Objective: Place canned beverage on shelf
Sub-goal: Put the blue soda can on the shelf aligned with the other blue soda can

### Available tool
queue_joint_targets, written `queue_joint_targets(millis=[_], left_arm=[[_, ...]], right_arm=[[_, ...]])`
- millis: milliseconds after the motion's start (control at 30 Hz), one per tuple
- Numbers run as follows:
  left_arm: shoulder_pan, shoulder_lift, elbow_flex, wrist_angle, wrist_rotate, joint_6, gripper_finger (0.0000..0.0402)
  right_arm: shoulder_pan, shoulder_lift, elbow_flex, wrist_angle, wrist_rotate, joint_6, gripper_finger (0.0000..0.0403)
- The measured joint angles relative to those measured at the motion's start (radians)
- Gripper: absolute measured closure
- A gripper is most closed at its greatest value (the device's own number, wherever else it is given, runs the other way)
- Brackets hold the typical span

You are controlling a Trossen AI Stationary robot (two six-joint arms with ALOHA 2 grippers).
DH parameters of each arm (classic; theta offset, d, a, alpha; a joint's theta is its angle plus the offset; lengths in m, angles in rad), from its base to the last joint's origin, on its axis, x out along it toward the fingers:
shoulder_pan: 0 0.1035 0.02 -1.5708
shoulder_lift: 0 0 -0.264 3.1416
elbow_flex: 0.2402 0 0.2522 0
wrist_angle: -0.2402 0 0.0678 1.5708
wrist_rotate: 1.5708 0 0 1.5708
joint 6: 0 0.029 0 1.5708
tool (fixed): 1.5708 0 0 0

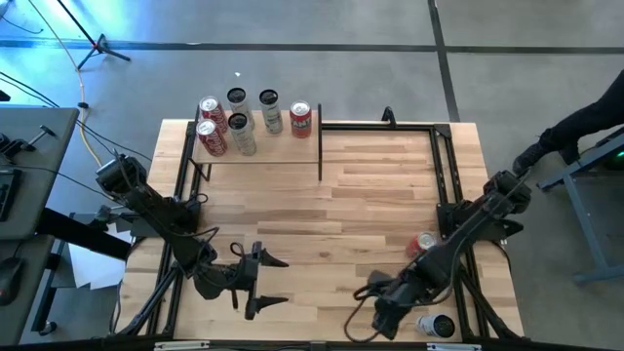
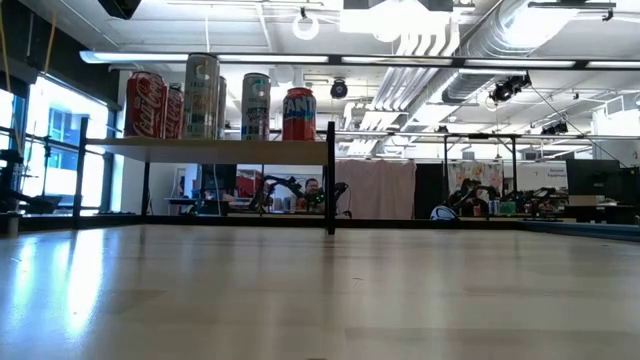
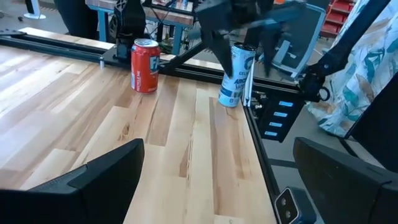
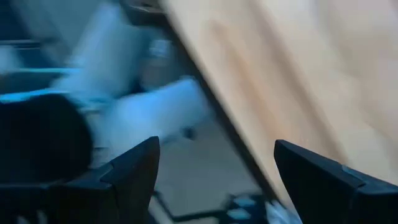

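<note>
Watching the right gripper (image 4: 216, 143), we see its fingers standing partly apart with nothing between them, so no canned beverage is in hand yet. The nearest one, a pale can (image 1: 436, 325), stands just beside this gripper at the very edge of the table (image 1: 341, 195), and a red can (image 1: 424, 244) stands a little farther back, close alongside the arm. The left gripper (image 1: 283, 281) waits opposite, spread wide and empty, facing both loose cans. The shelf (image 1: 283, 146) is well away from both grippers, across the table at the far side, and six cans (image 1: 239, 127) already crowd its board. Here is our worry: the pale can sits so near the edge that a glancing finger could tip it off the table, and the arm could brush the red can over on the way. Later, setting a can down among that cluster risks toppling its neighbours, unless it goes to the barer end. As for what we cannot see, the right wrist view offers only a table edge and pale shapes we cannot name. The level view shows neither gripper nor either loose can, and from above the right gripper's fingertips are hard to pick out.
</note>
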Motion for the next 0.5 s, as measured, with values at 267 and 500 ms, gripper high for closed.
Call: queue_joint_targets(millis=[267, 500], left_arm=[[0.014, 0.0, 0.0, -0.004, -0.001, -0.002, 0.0014], [0.014, 0.0, 0.001, -0.021, -0.007, 0.039, 0.0014]], right_arm=[[0.052, -0.001, 0.172, -0.541, 0.039, 0.187, 0.01], [0.054, -0.002, 0.197, -0.693, 0.037, 0.243, 0.01]])
